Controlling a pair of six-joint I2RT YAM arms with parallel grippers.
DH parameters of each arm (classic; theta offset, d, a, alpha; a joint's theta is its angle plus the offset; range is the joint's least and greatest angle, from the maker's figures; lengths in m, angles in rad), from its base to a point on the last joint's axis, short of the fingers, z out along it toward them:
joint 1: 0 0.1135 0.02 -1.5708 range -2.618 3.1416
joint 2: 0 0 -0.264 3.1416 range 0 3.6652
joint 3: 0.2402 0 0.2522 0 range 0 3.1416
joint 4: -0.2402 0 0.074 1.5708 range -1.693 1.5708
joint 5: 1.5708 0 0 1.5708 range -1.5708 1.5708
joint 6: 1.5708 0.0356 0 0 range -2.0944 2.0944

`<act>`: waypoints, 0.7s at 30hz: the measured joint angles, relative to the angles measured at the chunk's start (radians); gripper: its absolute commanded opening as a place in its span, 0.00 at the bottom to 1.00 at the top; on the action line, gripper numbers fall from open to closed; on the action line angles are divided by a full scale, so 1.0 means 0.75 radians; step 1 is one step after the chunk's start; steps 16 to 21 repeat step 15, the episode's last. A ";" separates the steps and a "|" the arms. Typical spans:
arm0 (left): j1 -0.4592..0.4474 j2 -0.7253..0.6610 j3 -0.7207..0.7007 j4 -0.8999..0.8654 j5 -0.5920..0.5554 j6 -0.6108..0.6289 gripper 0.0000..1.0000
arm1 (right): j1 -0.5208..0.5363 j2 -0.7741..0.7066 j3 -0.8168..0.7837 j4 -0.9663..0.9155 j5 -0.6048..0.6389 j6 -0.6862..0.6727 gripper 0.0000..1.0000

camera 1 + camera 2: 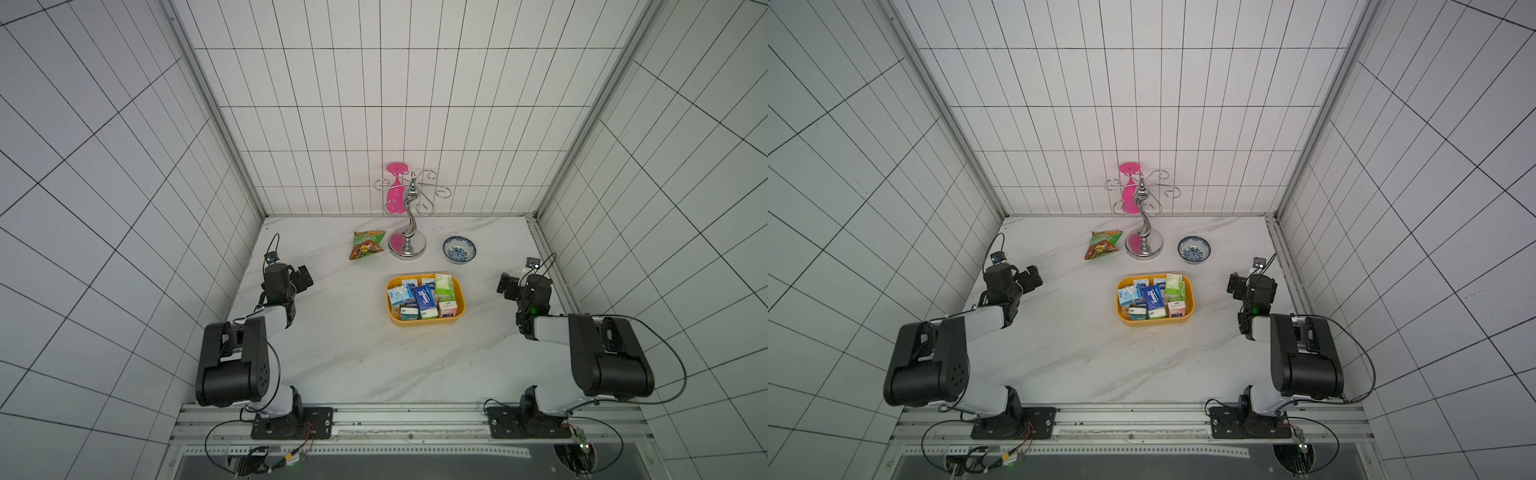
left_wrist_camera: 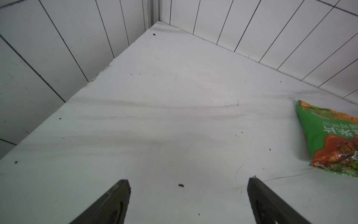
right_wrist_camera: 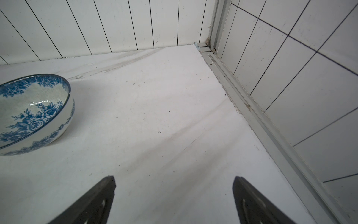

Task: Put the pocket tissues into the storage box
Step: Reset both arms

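Where the marble table [image 1: 340,353] opens out in the middle, the yellow storage box [image 1: 424,323] sits with its long axis running across, from one arm's side to the other. The pocket tissues [image 1: 424,302] are packed inside it. Most lie lengthwise toward the back wall, with a dark blue packet in the centre and green-white ones in the far right corner.

The box lies between the two grippers and well apart from both, somewhat nearer the right one. The left gripper [image 1: 304,279] hangs over bare table with its fingers [image 2: 116,199] spread wide and nothing between them. A green-orange snack bag [image 2: 329,139] lies off to one side.

The right gripper [image 1: 508,286] is also spread and empty, its fingers [image 3: 100,194] above bare marble near a blue-white floral bowl [image 3: 34,116].

Both arms are folded, with elbows raised near the front rail and forearms reaching forward. Their wrists angle down toward the far corners.
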 measured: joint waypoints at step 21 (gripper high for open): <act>-0.161 0.045 -0.174 0.496 -0.075 0.158 0.98 | -0.012 0.000 0.001 0.001 -0.026 0.000 0.98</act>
